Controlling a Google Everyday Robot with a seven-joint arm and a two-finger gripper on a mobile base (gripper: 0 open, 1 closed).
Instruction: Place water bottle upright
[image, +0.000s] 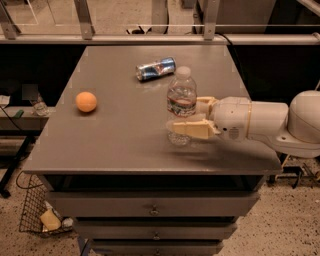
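The water bottle (181, 95), clear ribbed plastic with a white cap and a coloured label band, stands upright on the grey table (115, 140), right of the middle. My gripper (183, 116) reaches in from the right at the bottle's lower half. One cream finger (192, 129) lies across the bottle's front and the other (205, 104) is behind it. The fingers are opening to release the bottle. The bottle's base rests on the tabletop.
A blue-and-silver can (156, 68) lies on its side toward the back of the table. An orange ball (86, 101) sits at the left. A metal railing (150, 37) runs behind the table. A wire basket (37, 215) stands on the floor at the lower left.
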